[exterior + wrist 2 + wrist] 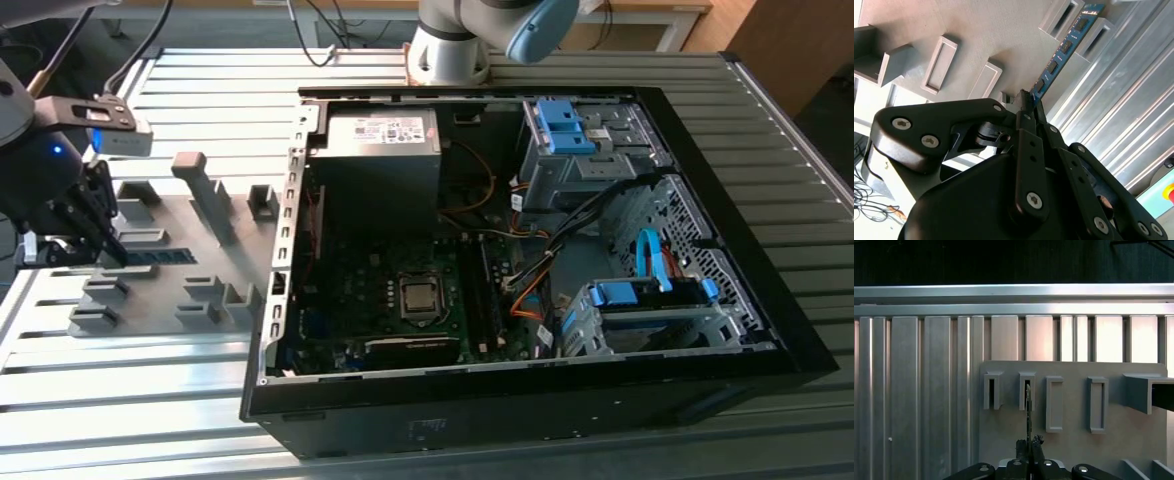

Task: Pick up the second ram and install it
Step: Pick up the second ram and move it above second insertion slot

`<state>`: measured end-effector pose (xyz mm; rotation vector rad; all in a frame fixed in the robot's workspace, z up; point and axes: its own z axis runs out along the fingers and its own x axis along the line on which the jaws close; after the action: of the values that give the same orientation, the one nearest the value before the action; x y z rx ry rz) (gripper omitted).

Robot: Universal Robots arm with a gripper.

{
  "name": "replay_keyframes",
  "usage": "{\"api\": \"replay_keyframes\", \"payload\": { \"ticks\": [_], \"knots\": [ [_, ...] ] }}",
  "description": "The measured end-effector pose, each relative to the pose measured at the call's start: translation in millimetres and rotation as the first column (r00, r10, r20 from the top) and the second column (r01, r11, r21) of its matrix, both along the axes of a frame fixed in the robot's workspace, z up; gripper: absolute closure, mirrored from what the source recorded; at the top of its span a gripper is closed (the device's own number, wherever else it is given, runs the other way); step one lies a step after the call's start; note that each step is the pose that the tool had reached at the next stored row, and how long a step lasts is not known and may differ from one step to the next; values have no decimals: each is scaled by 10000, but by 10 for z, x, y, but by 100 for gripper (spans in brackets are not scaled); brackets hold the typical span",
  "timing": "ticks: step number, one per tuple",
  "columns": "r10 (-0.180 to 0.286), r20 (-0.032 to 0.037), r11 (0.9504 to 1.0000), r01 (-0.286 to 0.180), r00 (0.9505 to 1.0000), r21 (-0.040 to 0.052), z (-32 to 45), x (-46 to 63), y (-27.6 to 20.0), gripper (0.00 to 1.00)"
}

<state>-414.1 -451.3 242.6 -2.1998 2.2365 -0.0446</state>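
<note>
On the exterior view's left I see the fingers (107, 248) down over the grey holder (158, 290), which lies on the ribbed metal desk (134, 370). The ram stick (163, 257) is held in them above that holder, well apart from the computer.

In the second wrist view the fingers (1026, 107) are clenched on the near end of the blue ram stick (1064, 47), which stands on its edge with its row of dark chips facing out. It runs away from the fingers toward the slotted blocks. In the first wrist view I get the ram stick (1028, 410) edge-on as a thin line running from between the fingers (1035, 447) up over a narrow slotted block (1027, 390) of the holder.

Further toward the exterior view's right, the open computer case (467, 405) lies on its side. I can see the power supply (380, 135) at its far end, the processor socket (420, 297) on the board in the middle, and blue-tabbed drive bays (561, 125) on the right. The arm's base (447, 50) stands behind the case
</note>
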Motion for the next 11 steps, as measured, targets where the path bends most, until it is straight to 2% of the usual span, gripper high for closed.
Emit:
{"api": "replay_keyframes", "payload": {
  "ticks": [11],
  "knots": [
    [0,0,10000,0,10000,0,29,0,0,86]
  ]
}}
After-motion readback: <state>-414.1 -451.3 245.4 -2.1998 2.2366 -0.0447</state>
